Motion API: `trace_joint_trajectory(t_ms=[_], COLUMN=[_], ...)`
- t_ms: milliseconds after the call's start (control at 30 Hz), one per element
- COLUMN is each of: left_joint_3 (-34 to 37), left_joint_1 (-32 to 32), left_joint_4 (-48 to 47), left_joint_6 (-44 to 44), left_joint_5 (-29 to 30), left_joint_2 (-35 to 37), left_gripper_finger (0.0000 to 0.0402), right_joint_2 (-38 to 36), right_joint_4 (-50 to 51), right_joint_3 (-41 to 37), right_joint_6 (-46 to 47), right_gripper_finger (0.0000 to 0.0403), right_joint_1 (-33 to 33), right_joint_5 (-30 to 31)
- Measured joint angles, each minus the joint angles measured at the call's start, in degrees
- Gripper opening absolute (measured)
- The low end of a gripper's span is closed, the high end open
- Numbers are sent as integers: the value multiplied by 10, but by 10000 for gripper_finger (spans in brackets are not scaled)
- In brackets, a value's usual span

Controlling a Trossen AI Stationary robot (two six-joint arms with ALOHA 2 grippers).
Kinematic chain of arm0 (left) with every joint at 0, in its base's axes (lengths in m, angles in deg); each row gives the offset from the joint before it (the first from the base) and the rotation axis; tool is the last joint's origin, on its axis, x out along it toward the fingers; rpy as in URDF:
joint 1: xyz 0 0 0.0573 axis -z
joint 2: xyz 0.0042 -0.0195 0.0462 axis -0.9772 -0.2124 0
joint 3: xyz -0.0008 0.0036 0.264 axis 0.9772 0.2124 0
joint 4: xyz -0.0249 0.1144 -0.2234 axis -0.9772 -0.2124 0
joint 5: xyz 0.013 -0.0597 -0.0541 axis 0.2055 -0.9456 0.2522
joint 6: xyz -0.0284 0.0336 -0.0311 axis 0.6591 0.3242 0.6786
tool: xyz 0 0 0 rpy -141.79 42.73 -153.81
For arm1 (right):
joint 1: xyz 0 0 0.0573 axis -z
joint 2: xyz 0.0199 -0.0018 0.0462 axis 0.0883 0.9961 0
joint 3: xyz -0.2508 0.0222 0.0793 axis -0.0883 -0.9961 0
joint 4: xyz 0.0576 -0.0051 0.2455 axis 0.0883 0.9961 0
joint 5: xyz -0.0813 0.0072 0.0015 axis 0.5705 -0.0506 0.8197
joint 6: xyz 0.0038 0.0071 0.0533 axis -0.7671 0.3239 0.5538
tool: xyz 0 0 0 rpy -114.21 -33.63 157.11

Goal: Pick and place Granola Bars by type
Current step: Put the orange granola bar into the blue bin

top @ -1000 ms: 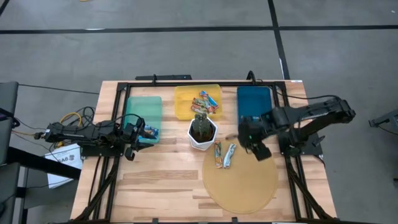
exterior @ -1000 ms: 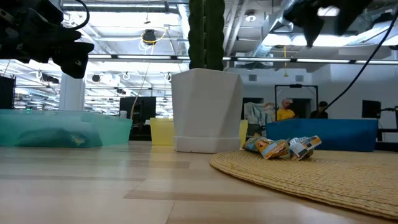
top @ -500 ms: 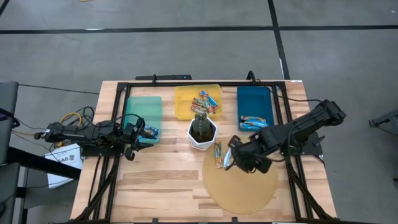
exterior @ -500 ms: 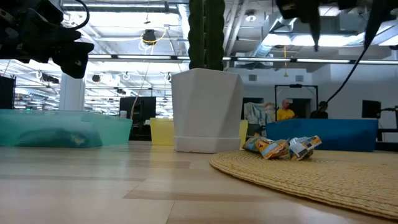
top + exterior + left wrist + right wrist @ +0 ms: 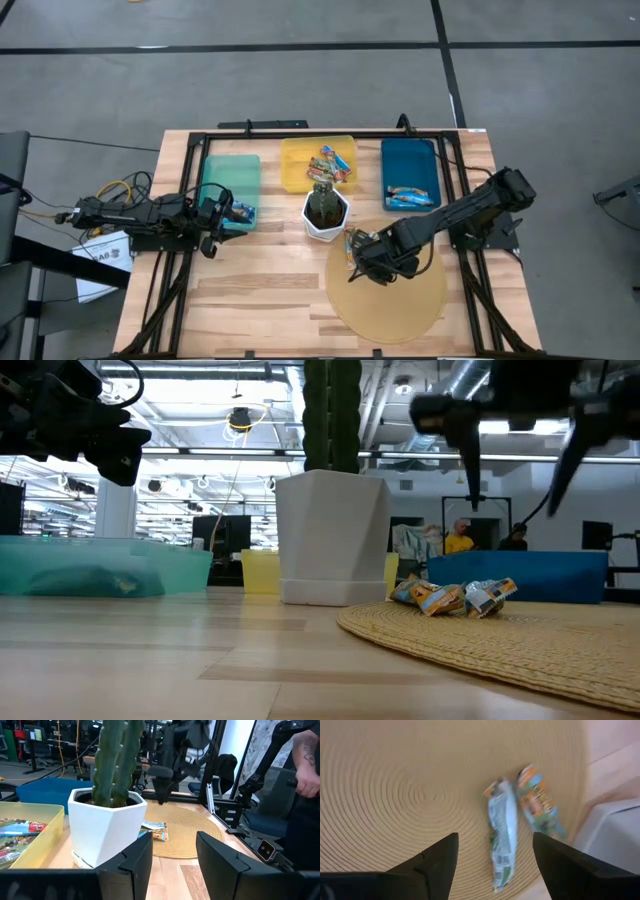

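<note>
Over the round woven mat (image 5: 390,295), the right end effector (image 5: 372,262) is hanging with its fingers spread wide and nothing between them, above the two granola bars still waiting to be sorted. Those two are lying side by side at the mat's edge, just beside the white cactus pot (image 5: 325,213): a silver-wrapped bar (image 5: 501,837) and an orange-and-blue bar (image 5: 539,802) next to it. Others are already resting in the bins along the far side of the desk (image 5: 250,290): several in the yellow bin (image 5: 300,165), a few in the blue bin (image 5: 408,160), and some in a corner of the teal bin (image 5: 228,172).

The left end effector (image 5: 212,222) is waiting at the near corner of the teal bin, fingers parted and holding nothing.

Judging by this, the step in hand is the approach for a pick. The silver bar is sitting between the right arm's fingers in its wrist view, so it looks like the target. The next move is calling for a straight descent, with the fingers straddling that bar without catching its neighbour, which is lying very close, then a closing grip.
</note>
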State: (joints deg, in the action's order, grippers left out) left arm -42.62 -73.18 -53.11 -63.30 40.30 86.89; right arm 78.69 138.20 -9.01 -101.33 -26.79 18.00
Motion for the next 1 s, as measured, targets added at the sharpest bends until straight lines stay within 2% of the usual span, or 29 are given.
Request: trace_joint_trajectory(t_ms=[133, 533, 900, 1000], left_joint_3=[0, 0, 0, 0], left_joint_1=[0, 0, 0, 0], left_joint_4=[0, 0, 0, 0], left_joint_6=[0, 0, 0, 0], left_joint_5=[0, 0, 0, 0], left_joint_2=[0, 0, 0, 0], left_gripper_finger=[144, 144, 144, 144], right_joint_2=[-2, -2, 13, 23], right_joint_4=[-66, -172, -239, -246], right_joint_3=[-49, -153, -196, -196], right_joint_6=[-6, -10, -14, -14], right_gripper_finger=[249, 249, 248, 237], right_joint_1=[13, 52, 75, 77], right_joint_5=[15, 43, 44, 44])
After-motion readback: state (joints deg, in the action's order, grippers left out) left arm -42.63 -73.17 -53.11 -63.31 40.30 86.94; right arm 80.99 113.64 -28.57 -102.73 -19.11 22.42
